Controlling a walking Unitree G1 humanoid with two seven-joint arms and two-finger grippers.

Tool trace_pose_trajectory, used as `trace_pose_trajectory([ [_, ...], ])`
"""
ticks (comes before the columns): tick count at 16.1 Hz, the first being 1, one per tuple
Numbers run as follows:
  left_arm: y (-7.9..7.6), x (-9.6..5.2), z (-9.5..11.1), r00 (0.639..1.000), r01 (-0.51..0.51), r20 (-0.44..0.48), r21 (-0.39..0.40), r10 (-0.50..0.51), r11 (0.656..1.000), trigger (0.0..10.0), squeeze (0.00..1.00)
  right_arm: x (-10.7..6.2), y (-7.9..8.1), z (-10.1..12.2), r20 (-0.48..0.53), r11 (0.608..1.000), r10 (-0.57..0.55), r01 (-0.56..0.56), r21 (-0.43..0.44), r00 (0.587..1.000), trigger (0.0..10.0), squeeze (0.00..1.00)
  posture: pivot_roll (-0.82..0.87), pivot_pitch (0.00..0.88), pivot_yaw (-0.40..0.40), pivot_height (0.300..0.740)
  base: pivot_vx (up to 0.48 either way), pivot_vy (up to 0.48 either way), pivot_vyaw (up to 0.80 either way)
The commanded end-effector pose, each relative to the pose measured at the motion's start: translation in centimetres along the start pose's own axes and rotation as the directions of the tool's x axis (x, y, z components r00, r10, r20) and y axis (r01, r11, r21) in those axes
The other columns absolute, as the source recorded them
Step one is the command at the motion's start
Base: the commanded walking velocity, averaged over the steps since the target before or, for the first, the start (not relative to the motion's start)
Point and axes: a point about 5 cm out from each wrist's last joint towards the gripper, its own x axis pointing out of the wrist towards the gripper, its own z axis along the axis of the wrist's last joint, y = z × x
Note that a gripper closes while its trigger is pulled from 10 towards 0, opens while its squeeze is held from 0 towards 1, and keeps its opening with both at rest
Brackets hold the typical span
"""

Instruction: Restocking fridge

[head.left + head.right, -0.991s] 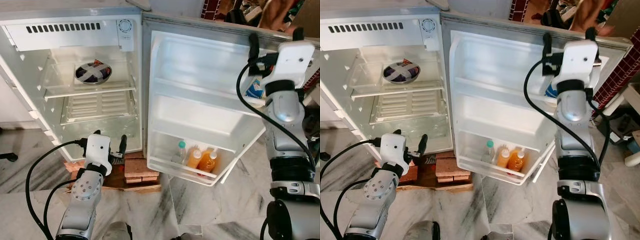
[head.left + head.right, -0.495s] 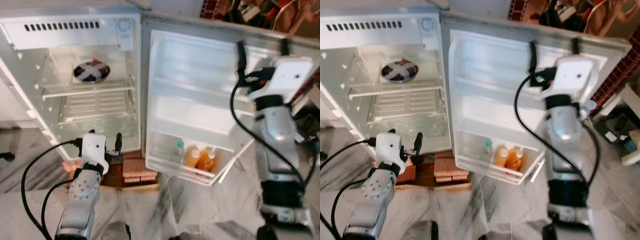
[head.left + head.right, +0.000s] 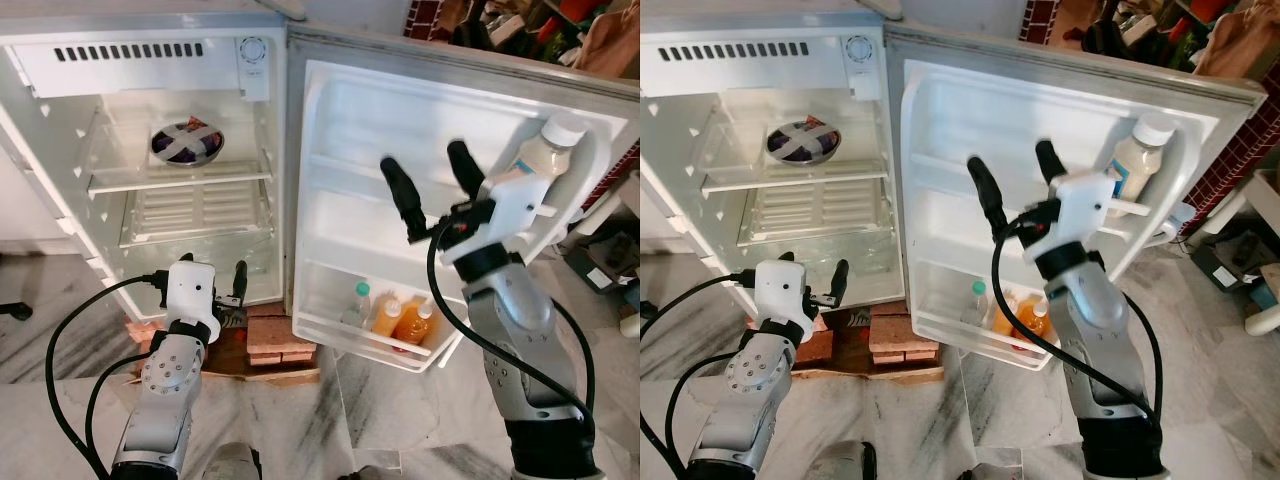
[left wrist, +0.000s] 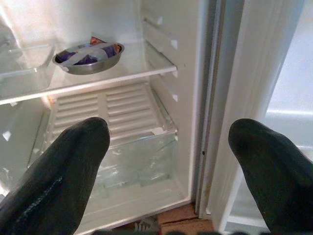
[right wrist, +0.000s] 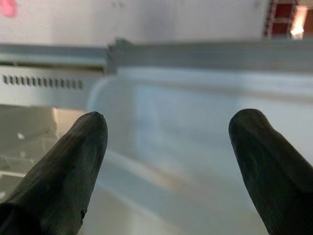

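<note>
White plastic everywhere you look: the fridge (image 3: 262, 150) stands wide open, its door (image 3: 420, 120) swung out to your right. Your right gripper (image 3: 432, 180) is raised in front of the door's inner shelves, both black fingers spread apart and holding nothing. Just beside it, toward the door's outer edge, a pale bottle with a white cap (image 3: 540, 160) sits tilted in the upper door shelf. It's near the gripper, but the two aren't touching.

Down in the bottom door bin (image 3: 330, 335) you've got a clear bottle with a green cap (image 3: 360, 303) and two orange juice bottles (image 3: 402, 318) standing side by side.

Inside the main compartment, a metal bowl (image 3: 186, 143) with dark contents and a pale cross over the top rests on the upper glass shelf (image 3: 180, 178). Below that is a ribbed crisper cover (image 4: 110, 112).

Your left gripper (image 3: 214, 283) hangs low by the bottom of the fridge, fingers parted and empty, over some bricks (image 3: 275, 340) under the cabinet on the marble floor (image 3: 390, 410).
</note>
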Motion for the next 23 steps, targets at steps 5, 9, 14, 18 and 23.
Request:
trace_pose_trajectory([
  [5,0.0,-0.2,-0.3,1.000,0.005,-0.021,0.020,-0.005,1.000,10.0,0.00,-3.7,-1.8,-5.3,-0.209,0.985,-0.169,0.169,-0.016,0.963,10.0,0.00,0.13,0.057,-0.077,0.740,-0.269,0.000,0.00],
  [9,0.1,-0.3,-0.3,1.000,0.003,-0.021,0.026,-0.002,1.000,10.0,0.00,-4.9,-1.6,-7.2,-0.277,0.978,-0.201,0.206,-0.011,0.940,10.0,0.00,0.13,0.061,-0.078,0.740,-0.297,0.000,0.00],
  [14,0.8,-0.3,0.0,1.000,-0.010,-0.007,0.051,0.011,0.999,10.0,0.00,-3.9,-1.1,-7.7,-0.263,0.978,-0.201,0.206,-0.006,0.944,10.0,0.00,0.20,0.078,-0.099,0.740,-0.054,0.000,0.00],
  [18,1.1,-0.9,-0.2,0.998,-0.065,-0.012,0.045,0.065,0.997,10.0,0.00,-2.9,-0.7,-7.9,-0.269,0.986,-0.156,0.164,0.006,0.951,10.0,0.00,0.23,0.079,-0.136,0.740,0.000,0.000,0.00],
  [23,1.1,-0.8,-0.3,0.998,-0.061,-0.016,0.049,0.062,0.997,10.0,0.00,-2.2,-1.2,-8.0,-0.259,0.983,-0.181,0.185,-0.009,0.949,10.0,0.00,0.21,0.074,-0.126,0.740,0.000,0.000,0.00],
])
